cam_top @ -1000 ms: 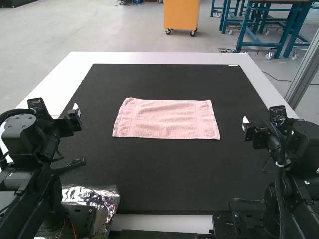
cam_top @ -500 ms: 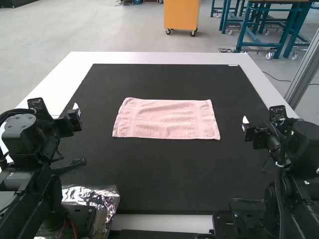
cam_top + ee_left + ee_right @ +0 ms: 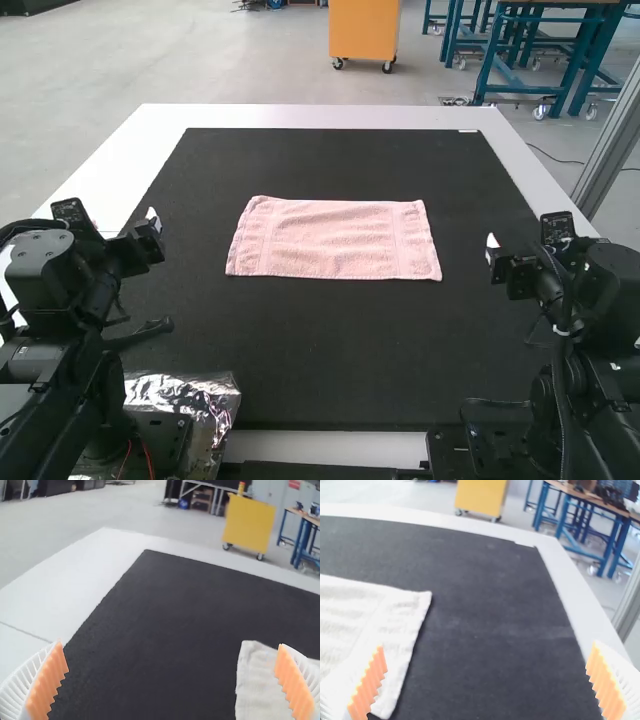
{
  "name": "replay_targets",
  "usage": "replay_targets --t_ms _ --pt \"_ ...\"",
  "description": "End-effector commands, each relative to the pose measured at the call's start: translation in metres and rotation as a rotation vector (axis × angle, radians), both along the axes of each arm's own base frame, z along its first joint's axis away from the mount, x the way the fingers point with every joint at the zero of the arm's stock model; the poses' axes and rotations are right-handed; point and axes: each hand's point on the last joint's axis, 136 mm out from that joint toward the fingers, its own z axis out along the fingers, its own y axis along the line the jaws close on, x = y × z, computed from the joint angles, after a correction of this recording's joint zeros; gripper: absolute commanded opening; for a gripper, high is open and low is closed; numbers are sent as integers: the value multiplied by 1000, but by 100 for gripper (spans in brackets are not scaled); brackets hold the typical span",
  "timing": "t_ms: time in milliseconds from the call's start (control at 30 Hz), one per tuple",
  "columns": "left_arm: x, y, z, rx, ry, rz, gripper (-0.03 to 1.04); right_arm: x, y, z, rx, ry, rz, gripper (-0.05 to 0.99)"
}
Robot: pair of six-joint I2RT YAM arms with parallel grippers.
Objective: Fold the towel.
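Note:
A pink towel (image 3: pixel 335 238) lies spread flat on the black mat, its long sides running left to right. My left gripper (image 3: pixel 152 222) is above the mat's left edge, apart from the towel. In the left wrist view, my left gripper (image 3: pixel 172 682) stands wide open, and a corner part of the towel (image 3: pixel 260 685) shows beyond it. My right gripper (image 3: pixel 492 250) is at the mat's right side, clear of the cloth. The right wrist view has my right gripper (image 3: pixel 485 682) wide open too, with an end of the towel (image 3: pixel 395 625) in sight.
The black mat (image 3: pixel 330 350) covers most of the white table (image 3: pixel 300 116). Crinkled silver foil (image 3: pixel 205 400) lies beside the left arm's base at the near edge. A metal post (image 3: pixel 612 140) rises just beyond the table's right side.
The left arm has shifted very slightly at its wrist. The towel and the right arm look the same as before.

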Motion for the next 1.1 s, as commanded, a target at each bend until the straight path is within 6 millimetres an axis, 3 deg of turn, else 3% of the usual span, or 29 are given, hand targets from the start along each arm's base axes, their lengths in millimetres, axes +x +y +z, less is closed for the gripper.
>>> replay_targets --t_ms 0,133,200,333,433,533,667,800,900,967,1067 --pt "-1 1 22 -22 -102 6 97 0 3 -3 -48 6 23 92" --pt "-7 4 55 331 -159 59 97 1 2 27 -118 -121 18 92" --pt "-7 1 57 470 -140 59 97 0 1 39 -167 -172 9 92" --pt "-9 -1 66 550 -159 72 95 1 3 30 -396 -148 26 92" --pt "-9 -1 65 621 -142 78 95 0 6 36 -410 -173 37 92" --pt "-4 -20 58 782 -119 -20 96 -1 7 44 -487 -211 38 92" --pt "-18 -20 102 780 -268 46 96 -9 1 89 -378 -350 -23 92" --pt "-28 -25 149 764 -303 31 96 -15 0 125 -260 -355 -22 91" --pt "-11 -23 168 674 -248 -8 96 -8 0 150 -143 -320 -9 91" --pt "16 -20 158 552 -117 -58 95 7 -1 153 -41 -232 1 91" --pt "56 -17 117 366 135 -127 95 36 -3 143 89 -57 -8 91"
